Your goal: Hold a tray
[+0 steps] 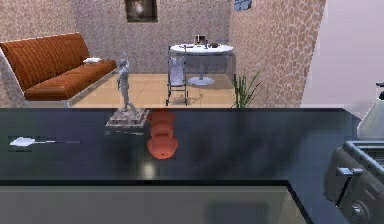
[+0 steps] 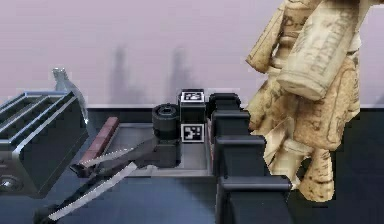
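Note:
On the dark countertop (image 2: 340,205) a flat, dark reddish-brown thing (image 2: 100,140) lies beside a toaster (image 2: 35,140); its shape fits a tray, but I cannot be sure. My arm (image 2: 235,150) rises from the bottom edge, with two white marker squares (image 2: 192,115) at its far end. Left of them sits the gripper's dark body, and its thin fingers (image 2: 105,162) slant down to the left. The gripper (image 2: 68,190) ends close to the reddish thing and the toaster. I cannot tell whether it holds anything.
A tall beige heap of wine corks (image 2: 305,90) stands right of the arm. The forward view has a counter (image 1: 250,140) with a small statue (image 1: 126,95), red-orange round things (image 1: 161,135), a white utensil (image 1: 25,142), a toaster (image 1: 358,180) and a kettle (image 1: 374,115). Beyond are a sofa (image 1: 50,65), round table (image 1: 200,50), chair (image 1: 178,80) and plant (image 1: 243,92).

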Robot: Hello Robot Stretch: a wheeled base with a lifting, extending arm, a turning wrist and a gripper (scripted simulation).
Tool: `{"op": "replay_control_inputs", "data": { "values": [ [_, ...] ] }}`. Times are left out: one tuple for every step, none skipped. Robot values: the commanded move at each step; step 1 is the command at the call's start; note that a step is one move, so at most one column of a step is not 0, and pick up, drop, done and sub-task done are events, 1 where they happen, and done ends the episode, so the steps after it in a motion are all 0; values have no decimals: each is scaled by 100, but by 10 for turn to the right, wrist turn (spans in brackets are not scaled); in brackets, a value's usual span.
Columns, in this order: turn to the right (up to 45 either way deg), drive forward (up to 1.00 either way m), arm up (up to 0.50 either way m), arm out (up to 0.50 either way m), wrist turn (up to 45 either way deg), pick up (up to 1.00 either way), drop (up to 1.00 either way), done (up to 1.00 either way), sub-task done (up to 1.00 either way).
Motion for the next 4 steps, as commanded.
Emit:
{"op": "replay_control_inputs", "data": {
  "values": [
    [0, 0, 0, 0, 450, 0, 0, 0, 0],
    [0, 0, 0, 0, 360, 0, 0, 0, 0],
    [0, 0, -16, 0, 0, 0, 0, 0, 0],
    [0, 0, 0, 0, 0, 100, 0, 0, 0]
  ]
}}
